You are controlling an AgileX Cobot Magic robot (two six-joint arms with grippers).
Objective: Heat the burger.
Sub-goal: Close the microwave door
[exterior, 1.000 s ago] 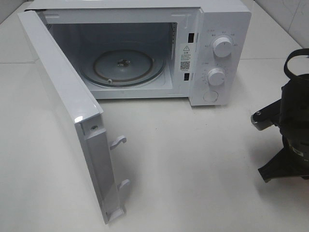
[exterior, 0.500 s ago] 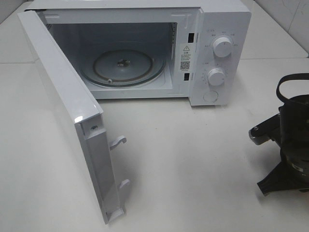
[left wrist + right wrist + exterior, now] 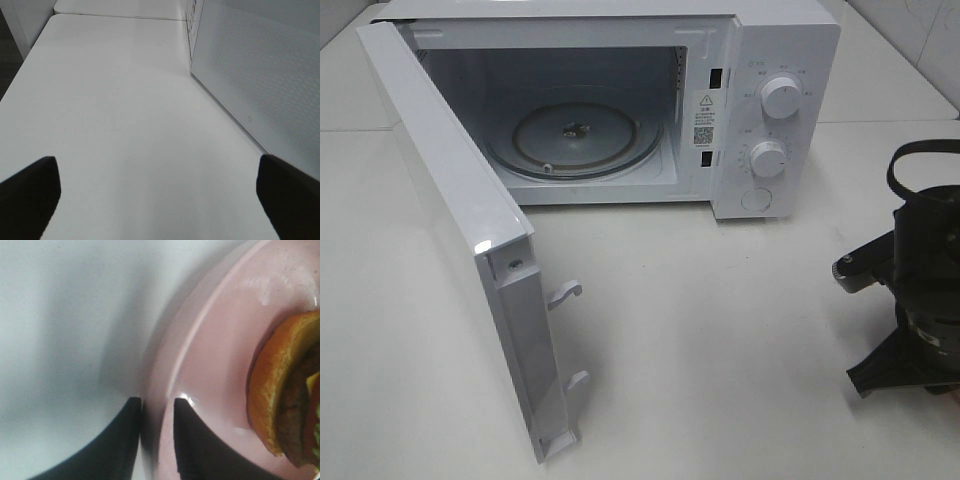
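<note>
Worryingly, straddling plate (image 3: 200,390) rim with right gripper (image 3: 157,440) jaws barely parted, risking burger (image 3: 290,400) sliding off; left gripper (image 3: 157,195) spread wide.

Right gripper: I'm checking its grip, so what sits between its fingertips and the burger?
In the right wrist view, only bare pink plate separates the right gripper, straddling the rim, from the burger.

Burger (image 3: 287,405) — cut off by right wrist frame edge, only part of bun and filling shows. Pink plate (image 3: 210,370) also cropped, blurred close-up. Right arm (image 3: 920,290) runs off exterior view edge — fingertips hidden. Left gripper's fingers (image 3: 27,195) cropped at frame corners. Microwave (image 3: 780,120) dial markings too small to read.
</note>
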